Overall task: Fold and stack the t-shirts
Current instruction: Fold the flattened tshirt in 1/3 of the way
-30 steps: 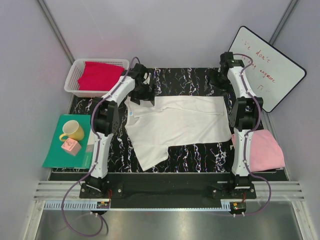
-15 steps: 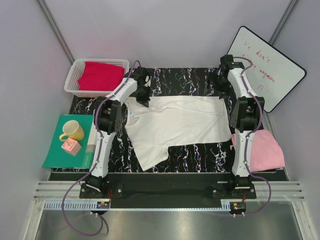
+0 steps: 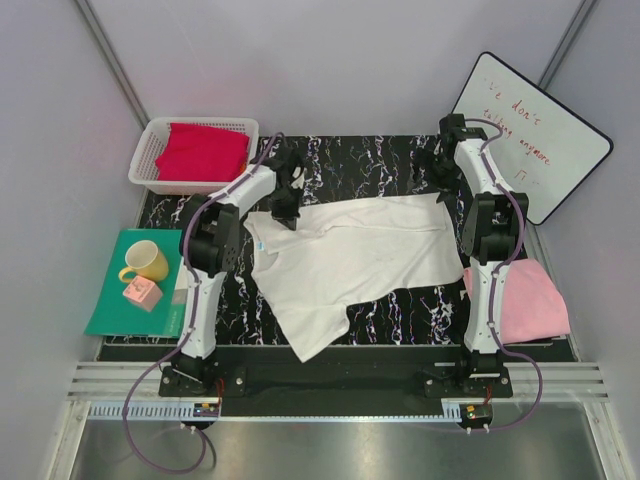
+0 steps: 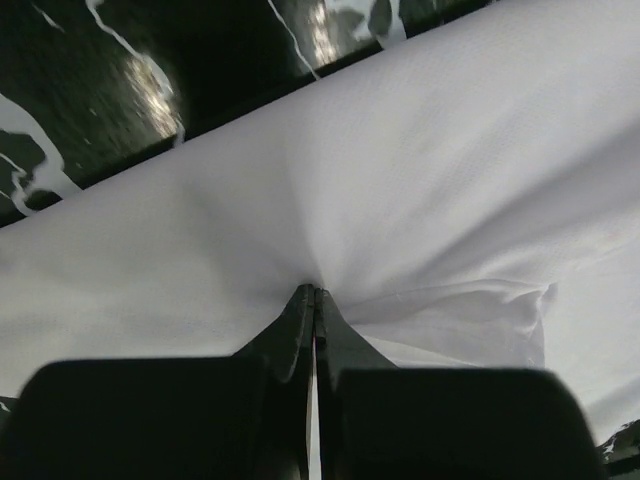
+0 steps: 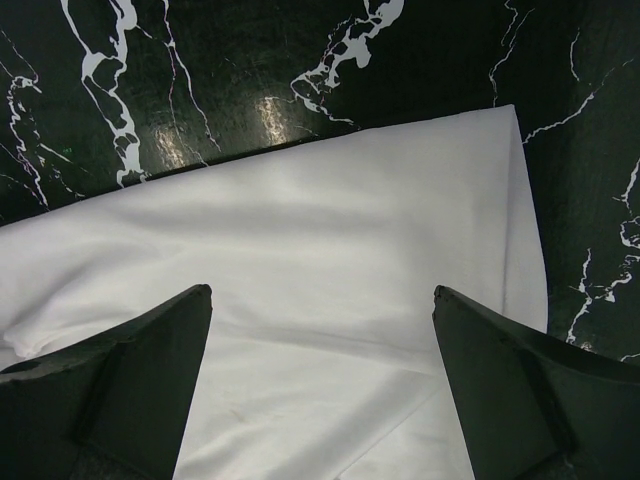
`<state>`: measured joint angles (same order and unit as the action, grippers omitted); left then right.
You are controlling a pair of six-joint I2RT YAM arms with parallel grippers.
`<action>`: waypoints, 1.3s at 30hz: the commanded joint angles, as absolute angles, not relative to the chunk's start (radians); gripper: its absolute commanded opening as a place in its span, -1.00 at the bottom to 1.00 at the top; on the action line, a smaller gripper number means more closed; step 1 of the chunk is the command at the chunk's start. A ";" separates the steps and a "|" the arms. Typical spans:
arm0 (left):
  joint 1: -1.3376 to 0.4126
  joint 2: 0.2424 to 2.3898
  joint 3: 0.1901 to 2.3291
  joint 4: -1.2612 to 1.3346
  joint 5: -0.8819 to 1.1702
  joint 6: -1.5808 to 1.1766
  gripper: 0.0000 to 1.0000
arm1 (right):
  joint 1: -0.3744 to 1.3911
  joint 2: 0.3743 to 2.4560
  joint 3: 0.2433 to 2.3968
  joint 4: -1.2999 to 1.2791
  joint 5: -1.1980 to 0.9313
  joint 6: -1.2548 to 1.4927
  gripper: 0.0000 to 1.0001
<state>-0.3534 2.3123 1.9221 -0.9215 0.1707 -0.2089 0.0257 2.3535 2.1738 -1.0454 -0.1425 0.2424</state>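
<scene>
Our left tool point(image 4: 315, 300) pinches the white shirt point(image 3: 350, 255) near the far edge of the counter point(image 3: 380, 160) while our right tool point(image 5: 322, 292) hangs spread over the shirt.

Left arm point(image 3: 215, 240): rises from its base, bends at the elbow, forearm angled inward towards the table centre, wrist tipped down. Left gripper point(image 4: 315, 293): jaws pressed together, pinching a raised fold of the white t-shirt point(image 4: 430, 180).

Right arm point(image 3: 490, 225): stretched far forward, wrist turned inward. Right gripper point(image 5: 322, 292): jaws spread wide, gripping nothing, above the same shirt's corner.
</scene>
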 commanded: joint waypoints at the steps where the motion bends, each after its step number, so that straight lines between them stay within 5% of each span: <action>1: -0.405 2.172 1.841 -0.902 0.135 -0.189 -1.00 | 0.023 2.290 2.168 -1.017 -0.161 0.239 0.99; 18: -0.518 1.962 1.508 -0.871 0.101 -0.170 -1.00 | 0.023 2.295 2.146 -1.006 -0.167 0.239 1.00; 24: -0.488 1.914 1.552 -0.847 0.031 -0.195 -1.00 | 0.023 2.298 2.141 -1.005 -0.186 0.244 0.99; 25: -0.483 1.924 1.568 -0.848 0.023 -0.189 -0.88 | 0.023 2.296 2.140 -1.003 -0.187 0.244 0.99; 26: -0.480 1.940 1.598 -0.851 0.017 -0.183 -0.47 | 0.025 2.298 2.137 -1.003 -0.189 0.244 0.99; 29: -0.479 1.982 1.656 -0.865 0.002 -0.153 0.15 | 0.023 2.292 2.125 -1.002 -0.189 0.241 0.99; 32: -0.479 2.023 1.710 -0.877 0.002 -0.132 0.54 | 0.023 2.290 2.118 -1.000 -0.190 0.239 0.99; 35: -0.474 2.069 1.759 -0.891 0.005 -0.127 0.78 | 0.023 2.287 2.115 -1.000 -0.190 0.238 0.99; 39: -0.472 2.123 1.807 -0.903 0.028 -0.127 0.81 | 0.023 2.289 2.117 -0.999 -0.190 0.238 0.99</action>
<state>-0.4767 2.0724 1.7519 -0.8894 0.0208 -0.1444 0.0257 2.3535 2.1109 -1.0145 -0.1772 0.2424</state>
